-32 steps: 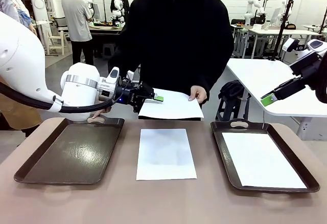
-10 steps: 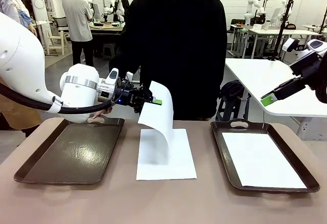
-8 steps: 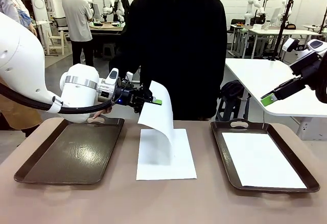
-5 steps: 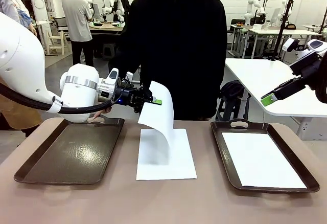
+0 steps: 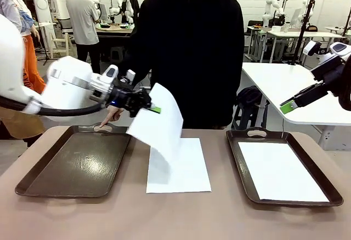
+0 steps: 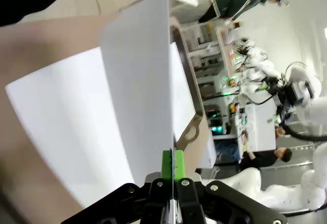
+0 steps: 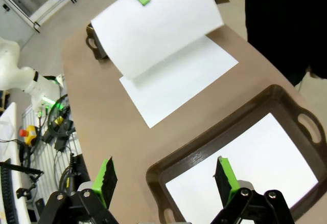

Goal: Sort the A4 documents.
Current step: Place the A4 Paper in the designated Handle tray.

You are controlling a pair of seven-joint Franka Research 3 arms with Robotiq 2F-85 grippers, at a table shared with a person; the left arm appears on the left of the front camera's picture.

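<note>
Left hand: I have my left hand (image 5: 155, 109) clenched on the edge of an A4 sheet (image 5: 162, 122), which hangs curled above the desk (image 5: 175, 218)
Right hand: my right hand (image 7: 166, 175) is released, aloft at the right
Other paper: second sheet (image 5: 186, 174) flat mid-desk, third sheet (image 5: 282, 171) in the right tray (image 5: 237, 163)

A4 documents (image 5: 186, 169): one hangs (curled), two flat.
</note>
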